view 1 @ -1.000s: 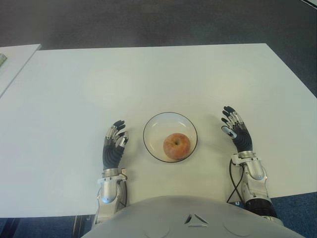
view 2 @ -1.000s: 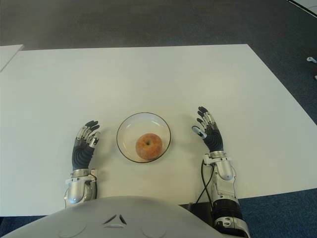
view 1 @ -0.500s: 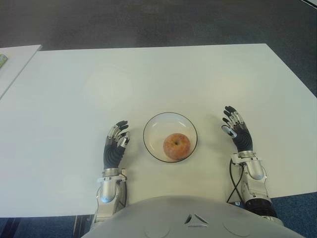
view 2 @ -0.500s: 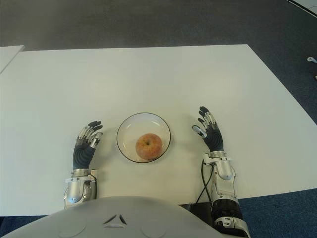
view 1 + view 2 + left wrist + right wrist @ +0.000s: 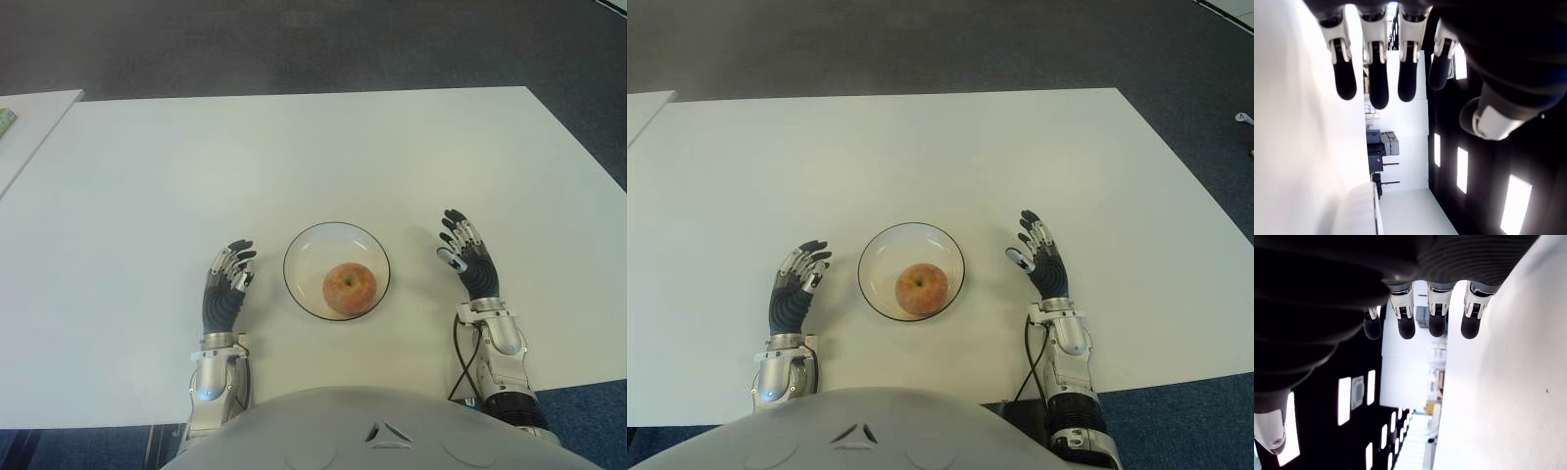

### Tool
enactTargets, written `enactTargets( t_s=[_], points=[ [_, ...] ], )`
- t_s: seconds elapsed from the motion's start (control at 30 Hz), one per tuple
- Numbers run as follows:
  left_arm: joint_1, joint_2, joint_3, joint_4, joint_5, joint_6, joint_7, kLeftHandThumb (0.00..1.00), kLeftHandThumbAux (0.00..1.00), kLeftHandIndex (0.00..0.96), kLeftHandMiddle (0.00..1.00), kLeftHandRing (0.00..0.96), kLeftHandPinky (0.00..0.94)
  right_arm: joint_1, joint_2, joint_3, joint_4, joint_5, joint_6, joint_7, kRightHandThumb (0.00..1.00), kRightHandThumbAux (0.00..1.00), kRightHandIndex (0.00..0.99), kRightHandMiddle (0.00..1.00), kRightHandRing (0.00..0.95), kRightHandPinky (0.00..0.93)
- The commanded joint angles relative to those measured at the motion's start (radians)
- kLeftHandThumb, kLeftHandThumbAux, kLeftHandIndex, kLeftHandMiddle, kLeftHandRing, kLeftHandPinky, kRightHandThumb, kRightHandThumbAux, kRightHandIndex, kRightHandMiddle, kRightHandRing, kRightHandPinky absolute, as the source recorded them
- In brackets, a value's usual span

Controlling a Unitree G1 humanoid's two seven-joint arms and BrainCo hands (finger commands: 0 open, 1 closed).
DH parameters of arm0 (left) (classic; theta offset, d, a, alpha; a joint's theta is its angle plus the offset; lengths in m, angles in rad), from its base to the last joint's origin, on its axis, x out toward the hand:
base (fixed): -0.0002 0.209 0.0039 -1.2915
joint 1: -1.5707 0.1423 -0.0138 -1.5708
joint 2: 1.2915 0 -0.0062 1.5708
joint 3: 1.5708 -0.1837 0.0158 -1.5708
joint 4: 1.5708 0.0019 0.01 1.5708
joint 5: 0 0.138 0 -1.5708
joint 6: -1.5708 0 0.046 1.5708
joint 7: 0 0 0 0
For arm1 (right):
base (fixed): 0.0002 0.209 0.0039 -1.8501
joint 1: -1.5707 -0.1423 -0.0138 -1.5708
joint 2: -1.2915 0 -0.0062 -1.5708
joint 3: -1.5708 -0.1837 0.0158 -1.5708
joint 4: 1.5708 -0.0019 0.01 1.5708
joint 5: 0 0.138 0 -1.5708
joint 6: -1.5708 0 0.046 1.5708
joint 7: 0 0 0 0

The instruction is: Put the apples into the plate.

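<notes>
Apple (image 5: 350, 288) is seen inside plate (image 5: 310, 247), near the bench (image 5: 294, 147) front edge, between left hand (image 5: 226, 288) and right hand (image 5: 466, 257); both spread, empty; neither noticeably nearer

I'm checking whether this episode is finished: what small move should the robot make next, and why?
Probably none beyond keeping both hands parked. The only apple in view already sits in the plate. The left hand shows left of the plate and the right hand right of it, both open and empty, and no other apple shows on the table.
</notes>
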Motion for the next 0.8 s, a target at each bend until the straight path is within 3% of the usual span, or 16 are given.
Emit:
enactTargets(
  t_s=[0.03, 0.8],
  points=[
    [0.003, 0.008, 0.011, 0.177, 0.021, 0.005, -0.003, 0.215, 0.578, 0.225, 0.274, 0.302, 0.338, 0.14, 0.112, 0.063, 0.154, -0.014, 0.094, 0.01, 0.131, 0.537, 0.033, 0.071, 0.038, 0.039],
    [0.027, 0.012, 0.012, 0.142, 0.049, 0.068, 0.024, 0.168, 0.563, 0.082, 0.139, 0.183, 0.225, 0.144, 0.116, 0.057, 0.156, 0.012, 0.097, 0.032, 0.165, 0.544, 0.039, 0.081, 0.038, 0.029]
  ],
)
